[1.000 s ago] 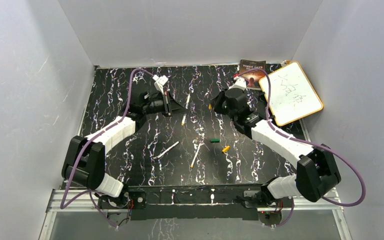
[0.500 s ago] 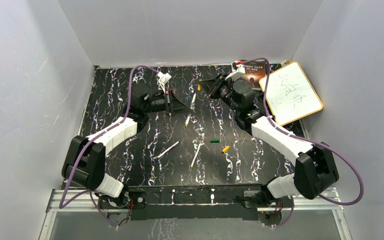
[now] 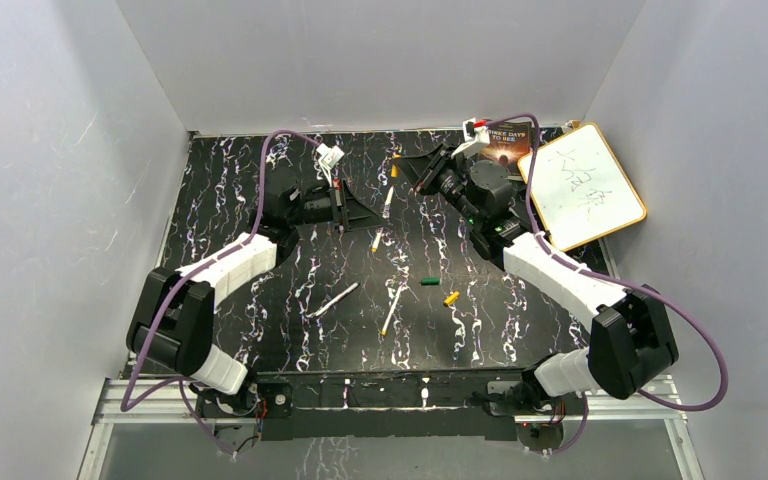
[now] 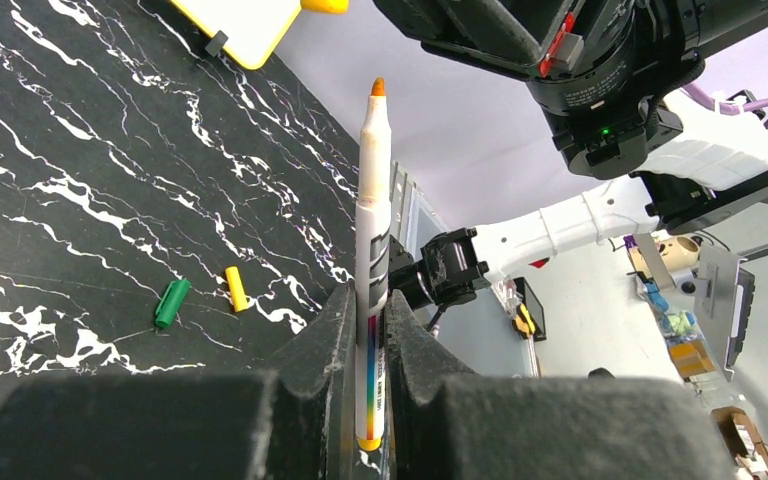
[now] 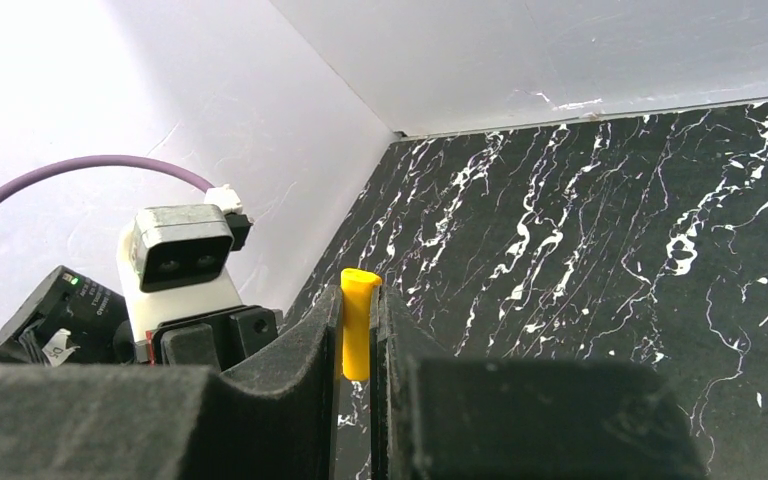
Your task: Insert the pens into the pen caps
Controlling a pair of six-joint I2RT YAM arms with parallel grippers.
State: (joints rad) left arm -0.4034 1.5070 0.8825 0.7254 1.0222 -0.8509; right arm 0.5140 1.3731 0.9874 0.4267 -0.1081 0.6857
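My left gripper [image 3: 374, 220] is shut on a whitish pen [image 3: 384, 211] near its back end, and its orange tip points up and to the back. In the left wrist view the pen [image 4: 372, 220] stands upright between the fingers [image 4: 332, 330]. My right gripper [image 3: 404, 167] is shut on a yellow cap [image 3: 396, 165] and holds it just beyond the pen's tip, a small gap apart. In the right wrist view the cap [image 5: 359, 322] sticks out past the fingertips [image 5: 320, 335]. Two more pens [image 3: 337, 298] [image 3: 392, 310] lie on the table, with a green cap [image 3: 428, 281] and a yellow cap [image 3: 451, 297] to their right.
A whiteboard with a yellow rim [image 3: 582, 185] and a dark book [image 3: 505, 140] lie at the back right corner. White walls close in the black marbled table [image 3: 260, 300] on three sides. The loose green cap [image 4: 171, 302] and yellow cap [image 4: 235, 288] also show in the left wrist view.
My left gripper raised the pen a little higher and turned it slightly. My right gripper swung to the back with the yellow cap, and it now sits just beyond the pen's tip.
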